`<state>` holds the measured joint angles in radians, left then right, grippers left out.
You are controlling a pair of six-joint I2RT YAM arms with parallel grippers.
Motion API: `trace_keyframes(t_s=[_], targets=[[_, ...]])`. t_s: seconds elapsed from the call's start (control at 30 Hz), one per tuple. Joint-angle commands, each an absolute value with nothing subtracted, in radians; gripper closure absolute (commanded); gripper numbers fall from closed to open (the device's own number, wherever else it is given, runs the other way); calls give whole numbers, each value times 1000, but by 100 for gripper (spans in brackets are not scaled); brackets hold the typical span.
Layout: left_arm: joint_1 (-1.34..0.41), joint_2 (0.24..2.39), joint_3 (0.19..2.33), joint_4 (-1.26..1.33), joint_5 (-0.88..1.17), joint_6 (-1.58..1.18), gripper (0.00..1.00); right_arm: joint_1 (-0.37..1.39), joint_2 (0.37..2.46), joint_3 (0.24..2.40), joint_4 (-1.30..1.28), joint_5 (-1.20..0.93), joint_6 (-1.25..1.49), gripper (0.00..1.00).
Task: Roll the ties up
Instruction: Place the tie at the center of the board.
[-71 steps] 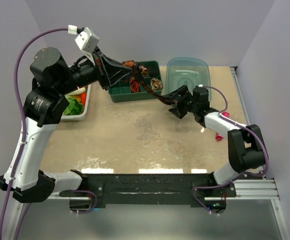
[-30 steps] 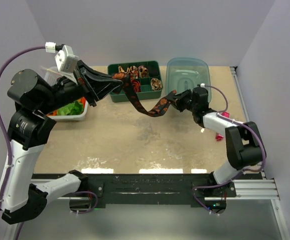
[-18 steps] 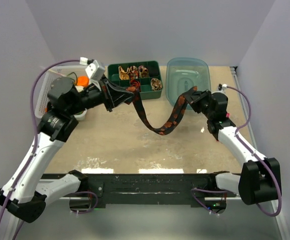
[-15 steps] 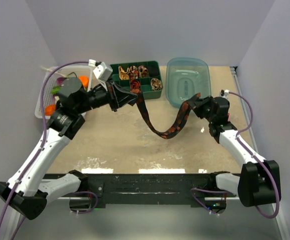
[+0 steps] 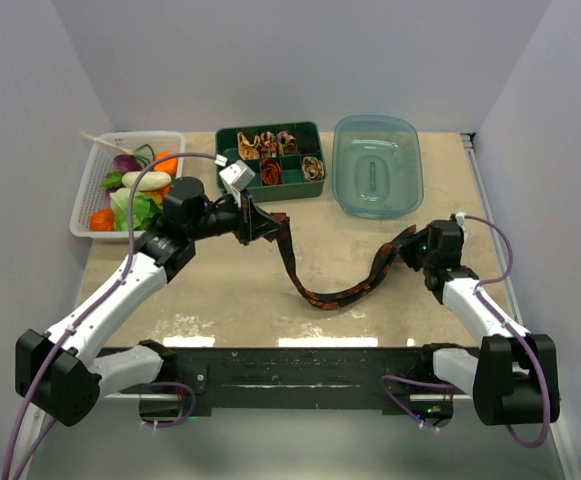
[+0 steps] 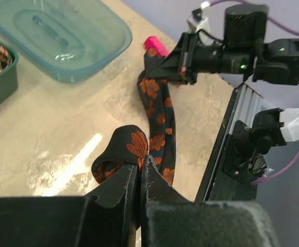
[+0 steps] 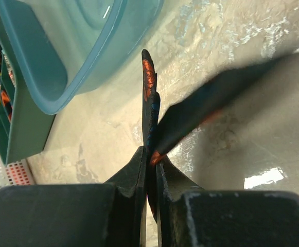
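– Tie [image 5: 332, 297] location?
– It's the long black one with orange-red flowers, strung between both arms over the table [image 5: 220, 290]. It sags into a U in the middle, with the low point toward the near edge. The low point looks to be down on the tabletop, but I can't confirm contact from above.
– Who has the ends?
– One end is in the left gripper [image 5: 270, 226], left of centre, just in front of the green tray [image 5: 300, 194]. In the left wrist view the jaws are squeezed almost together on a fold of the fabric, and a small loop bulges out past the tips. From there the tie [image 6: 157, 121] runs away toward the other arm.
– And the right side?
– The other end is in the right gripper [image 5: 408, 246], right of centre, nearer than the teal tub [image 5: 375, 180]. In the right wrist view the fingers are clamped tight. The tie [image 7: 148, 85] stands edge-on between them, and a blurred dark stretch trails off to the right.
– So both are gripping?
– Yes, both are pinched closed on the same tie.
– What's around it?
– The coiled ties [image 5: 288, 141], in tan, red and dark, sit in the tray's compartments at the back. The teal tub is just right of the tray. A white basket [image 5: 170, 137] of vegetables is at back left. A pink bar [image 6: 156, 45] lies on the table behind the right gripper, visible only in the left wrist view.
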<state>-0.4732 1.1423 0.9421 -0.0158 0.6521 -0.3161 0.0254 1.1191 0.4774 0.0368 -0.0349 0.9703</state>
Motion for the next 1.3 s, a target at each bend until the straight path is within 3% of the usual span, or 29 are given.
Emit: trace_keyframes(t_s=[0.0, 0.5, 0.93, 1.17, 1.2, 1.27], targets=[[-472, 1080, 902, -64, 548, -246, 100, 14, 1129, 468, 40, 12, 936, 93], [-479, 945, 848, -107, 315, -258, 100, 3, 1200, 425, 118, 3, 931, 91], [-485, 914, 845, -80, 239, -267, 100, -38, 1241, 428, 144, 8, 910, 90], [-515, 940, 819, -150, 272, -275, 100, -43, 1296, 495, 3, -28, 865, 58], [-517, 942, 816, -167, 272, -276, 100, -43, 1305, 505, -39, -44, 859, 48], [-523, 943, 813, -192, 272, -269, 100, -44, 1331, 529, -60, -80, 828, 42]])
